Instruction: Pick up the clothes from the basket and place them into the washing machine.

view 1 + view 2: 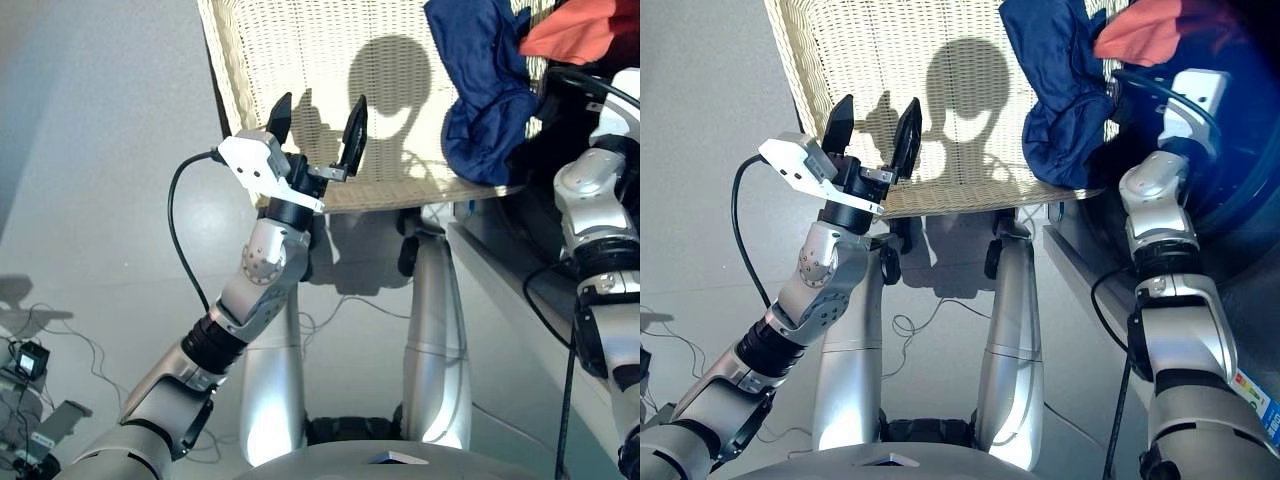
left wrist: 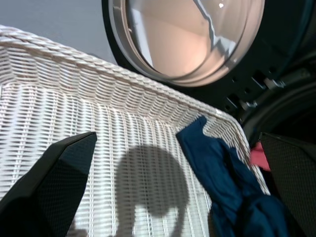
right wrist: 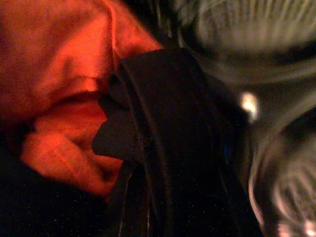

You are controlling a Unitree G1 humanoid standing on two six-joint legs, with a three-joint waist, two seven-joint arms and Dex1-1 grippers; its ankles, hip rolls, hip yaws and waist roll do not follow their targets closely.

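Observation:
The cream wicker basket (image 1: 300, 50) lies ahead of me. My left gripper (image 1: 320, 108) hovers open and empty over its near rim. A dark blue garment (image 1: 485, 90) is heaped at the basket's right end, draped over the rim. The orange-red garment (image 1: 1140, 30) hangs beside it at the dark mouth of the washing machine (image 1: 1245, 190). My right arm reaches up there. In the right wrist view my right gripper (image 3: 117, 136) is shut on the orange-red garment (image 3: 54, 64), with black material right behind it. The machine's round glass door (image 2: 197, 39) stands open beyond the basket.
Grey floor lies to the left, with loose cables and a small device (image 1: 30, 358) on it. A black cable (image 1: 180, 230) loops from my left wrist. The machine's front (image 1: 520, 260) runs close along my right side.

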